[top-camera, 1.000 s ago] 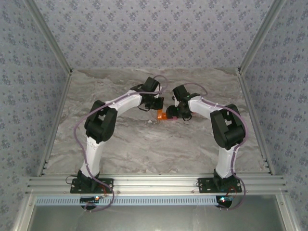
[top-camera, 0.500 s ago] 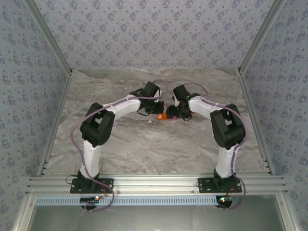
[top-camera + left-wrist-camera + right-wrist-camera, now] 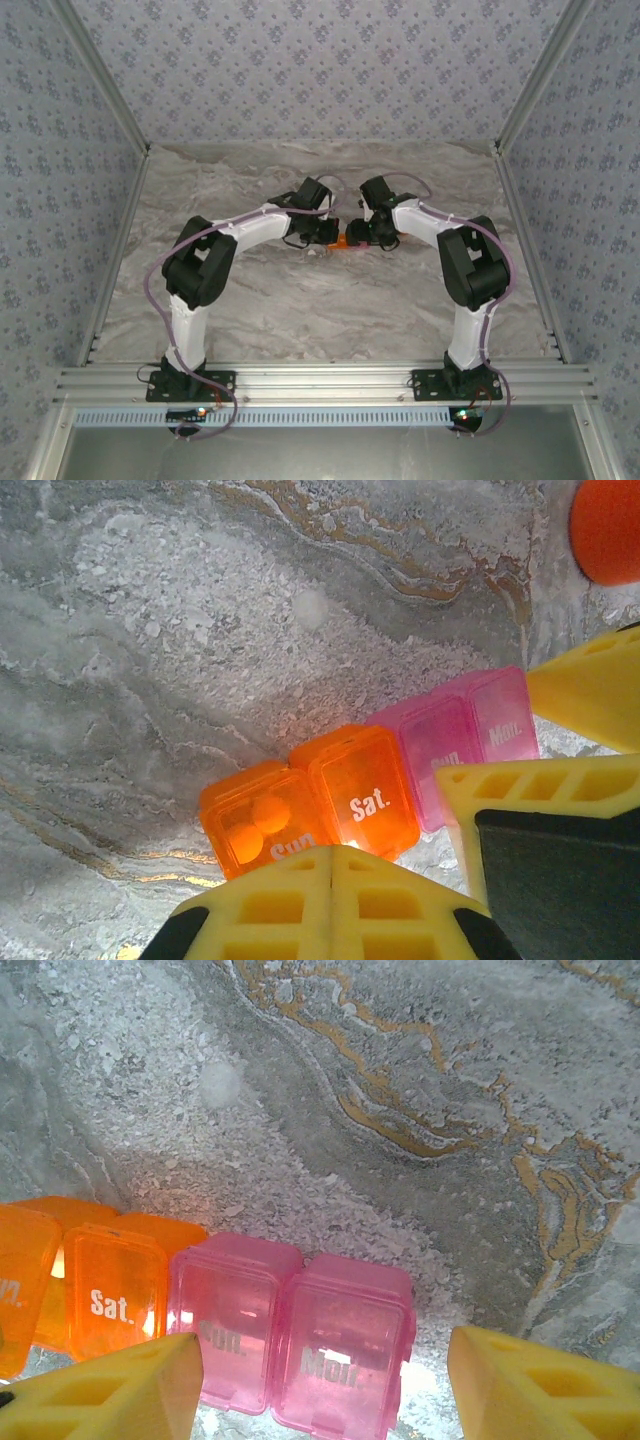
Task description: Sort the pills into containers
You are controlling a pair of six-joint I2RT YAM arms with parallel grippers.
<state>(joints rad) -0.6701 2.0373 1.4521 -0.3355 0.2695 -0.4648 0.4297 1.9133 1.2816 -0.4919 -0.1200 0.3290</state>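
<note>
The containers are a small translucent pill box with orange cells (image 3: pixel 365 790) marked "Sun." and "Sat." joined to pink cells (image 3: pixel 340 1350) marked "Sun." and "Mon."; all lids are down. It lies flat on the marble table between the two wrists (image 3: pixel 343 241). Two round orange pills (image 3: pixel 262 825) sit inside the orange "Sun." cell. My left gripper (image 3: pixel 332 855) is shut, its tips right at the near edge of the orange cells and holding nothing. My right gripper (image 3: pixel 322 1345) is open and straddles the pink cells, its right finger (image 3: pixel 520 1380) clear of the box.
An orange round bottle (image 3: pixel 608 525) stands just past the pill box. A pale round spot (image 3: pixel 220 1082) lies on the marble beyond the box; pill or marking, I cannot tell. The right gripper's yellow fingers (image 3: pixel 590 685) crowd the pink end. Patterned walls enclose the table (image 3: pixel 240 300).
My left gripper has moved back toward me, closing in on the orange end of the pill box. The right arm and the box have stayed put.
</note>
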